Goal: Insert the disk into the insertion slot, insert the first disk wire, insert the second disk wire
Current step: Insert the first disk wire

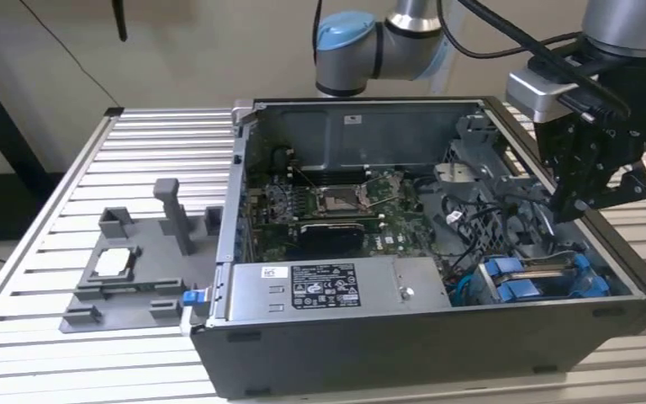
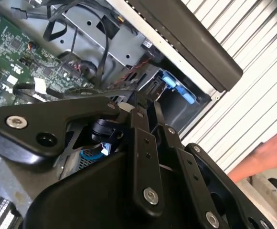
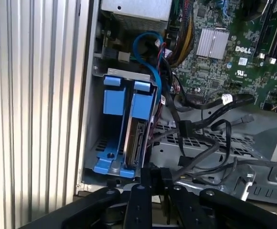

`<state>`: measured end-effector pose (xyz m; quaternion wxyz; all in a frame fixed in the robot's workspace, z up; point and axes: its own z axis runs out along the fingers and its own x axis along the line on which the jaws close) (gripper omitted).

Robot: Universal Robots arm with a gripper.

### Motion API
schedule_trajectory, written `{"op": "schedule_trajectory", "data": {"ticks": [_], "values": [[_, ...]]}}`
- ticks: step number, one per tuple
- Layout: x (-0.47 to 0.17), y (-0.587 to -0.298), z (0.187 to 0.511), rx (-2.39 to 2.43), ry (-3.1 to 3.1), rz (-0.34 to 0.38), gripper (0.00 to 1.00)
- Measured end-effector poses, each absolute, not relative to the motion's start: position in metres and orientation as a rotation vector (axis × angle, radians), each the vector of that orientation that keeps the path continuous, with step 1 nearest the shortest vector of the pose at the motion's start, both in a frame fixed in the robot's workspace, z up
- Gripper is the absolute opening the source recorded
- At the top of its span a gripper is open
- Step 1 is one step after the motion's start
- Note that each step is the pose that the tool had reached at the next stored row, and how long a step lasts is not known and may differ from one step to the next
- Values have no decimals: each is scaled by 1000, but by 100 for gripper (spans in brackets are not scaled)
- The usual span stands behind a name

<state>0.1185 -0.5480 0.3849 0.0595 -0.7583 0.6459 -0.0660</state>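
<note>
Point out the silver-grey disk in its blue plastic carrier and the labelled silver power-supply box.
Silver-grey disk in blue plastic carrier (image 3: 136,143): first wrist view, on its connector edge.
Labelled silver power-supply box (image 1: 309,286): exterior view, on its label.

On slatted table (image 1: 43,219): case (image 1: 413,349), fixture (image 1: 132,290)

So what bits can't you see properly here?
- Label of the disk: first wrist view, it stands edge-on in its blue carrier.
- The insertion slot: second wrist view, mostly behind the end effector.
- A hand: second wrist view, cut off by the picture's edge.
</note>
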Motion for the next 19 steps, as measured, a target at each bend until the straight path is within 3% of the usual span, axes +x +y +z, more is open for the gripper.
{"op": "schedule_trajectory", "data": {"ticks": [12,19], "values": [[143,-549,383,-2373,2020,-58,20],[147,-549,377,-2348,2071,-35,20]]}}
